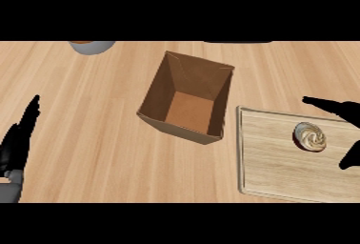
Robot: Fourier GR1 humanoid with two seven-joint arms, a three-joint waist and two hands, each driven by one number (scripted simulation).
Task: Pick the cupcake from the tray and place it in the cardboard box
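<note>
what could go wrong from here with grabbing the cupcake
1. The right hand is open, with fingers and thumb either side of the cupcake. Closing off-centre might tip it or slide it across the tray.
2. The cardboard box has tall walls, one facing the tray. Carried low, the cupcake could knock that rim.

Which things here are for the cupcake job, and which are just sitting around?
For the job: cupcake, wooden tray, cardboard box, right robot hand open by the cupcake.
Just lying about: grey container at the far edge, left robot hand resting at the view's left.
</note>
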